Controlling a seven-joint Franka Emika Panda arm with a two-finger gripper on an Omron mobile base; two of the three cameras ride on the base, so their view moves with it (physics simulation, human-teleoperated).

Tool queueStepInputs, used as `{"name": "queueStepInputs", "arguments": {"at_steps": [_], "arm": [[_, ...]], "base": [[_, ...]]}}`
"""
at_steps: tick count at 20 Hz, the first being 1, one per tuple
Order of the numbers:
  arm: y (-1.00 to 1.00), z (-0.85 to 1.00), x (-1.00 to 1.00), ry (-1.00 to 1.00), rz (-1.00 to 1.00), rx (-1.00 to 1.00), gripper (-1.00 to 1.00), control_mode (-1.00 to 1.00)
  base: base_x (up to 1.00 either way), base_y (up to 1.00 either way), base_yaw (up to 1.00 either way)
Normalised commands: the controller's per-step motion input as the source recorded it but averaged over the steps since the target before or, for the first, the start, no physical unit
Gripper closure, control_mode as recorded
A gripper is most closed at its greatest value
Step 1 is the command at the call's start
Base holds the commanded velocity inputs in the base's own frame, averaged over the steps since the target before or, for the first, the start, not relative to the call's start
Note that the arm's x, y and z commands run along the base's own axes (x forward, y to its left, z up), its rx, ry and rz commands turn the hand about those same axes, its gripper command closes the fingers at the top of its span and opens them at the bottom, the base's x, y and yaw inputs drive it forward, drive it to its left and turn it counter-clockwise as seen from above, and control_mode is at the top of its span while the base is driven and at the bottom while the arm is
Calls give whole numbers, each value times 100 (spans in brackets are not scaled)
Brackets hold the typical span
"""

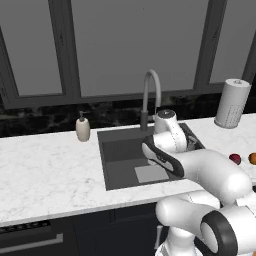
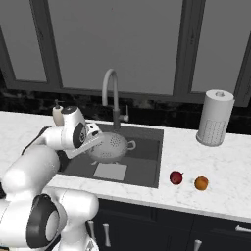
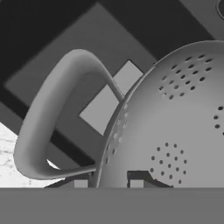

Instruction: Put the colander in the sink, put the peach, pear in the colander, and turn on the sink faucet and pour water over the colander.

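White marble-patterned counter (image 2: 206, 162) surrounds the large dark grey rectangular sink (image 2: 149, 162), whose floor carries a light grey square patch (image 2: 111, 171). Over the basin's middle, the pale grey-white perforated colander (image 2: 112, 147) is held by the robot's fingers (image 3: 108, 183), which are closed narrowly on its rim right beside one of its looped side handles (image 3: 48, 113); in the hand view the two dark tips sit either side of the rim wall, with the sink floor and its pale patch visible past the handle. Whether the bowl touches the sink floor or hangs just above it cannot be told. The tall grey gooseneck faucet (image 2: 112, 95) rises from the counter behind the sink, its spout arching forward above the colander.

To the right of the sink on the counter lie the small dark red teardrop pear (image 2: 176, 177) and, just beside it on its right, the small round orange-yellow peach (image 2: 201, 183), apart from each other. A white paper-towel roll (image 2: 215, 117) stands upright near the wall further right. A small beige soap bottle (image 1: 83, 128) stands left of the sink near the dark backsplash.
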Motion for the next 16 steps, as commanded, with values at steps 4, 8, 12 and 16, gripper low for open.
{"name": "queueStepInputs", "arguments": {"at_steps": [4, 8, 12, 16], "arm": [[36, -6, 13, 10, 0, 0, 100, -100], [17, -28, 19, 3, 0, 0, 100, -100], [16, -28, 9, 6, 0, 0, 100, -100], [20, -28, 1, 5, 0, 0, 100, -100]], "base": [[0, 0, 0], [0, 0, 0], [0, 0, 0], [0, 0, 0]]}}
